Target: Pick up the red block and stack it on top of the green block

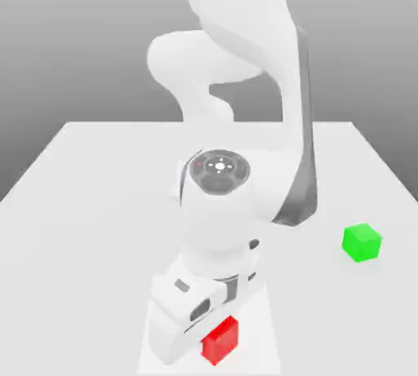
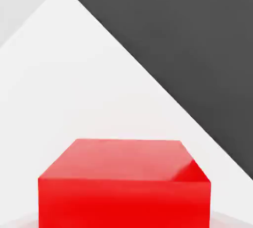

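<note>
The red block [image 1: 220, 340] rests on the white table near its front edge, and it looms large and close in the hand view [image 2: 123, 187]. My gripper [image 1: 208, 327] is down at table level, shut on the red block, and the white hand covers the block's side toward the exterior view's left. The green block [image 1: 362, 242] stands alone on the table, toward the exterior view's right and farther back than the red one, well apart from the gripper.
The white table [image 1: 98, 203] spreads out around both blocks. My own arm [image 1: 237, 195] rises over the middle of the table, between the camera and the far edge. Beyond the table's edge the hand view shows dark floor [image 2: 197, 49].
</note>
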Tool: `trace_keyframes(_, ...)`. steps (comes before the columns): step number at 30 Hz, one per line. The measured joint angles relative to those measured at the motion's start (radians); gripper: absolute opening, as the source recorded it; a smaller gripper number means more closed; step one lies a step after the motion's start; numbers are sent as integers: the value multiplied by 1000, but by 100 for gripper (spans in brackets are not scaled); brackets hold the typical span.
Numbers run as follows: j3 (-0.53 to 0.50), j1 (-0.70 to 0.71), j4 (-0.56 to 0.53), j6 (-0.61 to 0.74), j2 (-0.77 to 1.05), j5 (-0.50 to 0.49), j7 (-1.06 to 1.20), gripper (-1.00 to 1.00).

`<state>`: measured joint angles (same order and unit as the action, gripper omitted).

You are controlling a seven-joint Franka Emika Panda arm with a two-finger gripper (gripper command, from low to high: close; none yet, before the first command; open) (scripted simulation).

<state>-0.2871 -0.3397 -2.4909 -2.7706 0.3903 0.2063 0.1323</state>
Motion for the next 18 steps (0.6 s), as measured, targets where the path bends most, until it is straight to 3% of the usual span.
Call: trace_keyframes(18,-38,-52,-30,81,-187,-53,-20,-100)
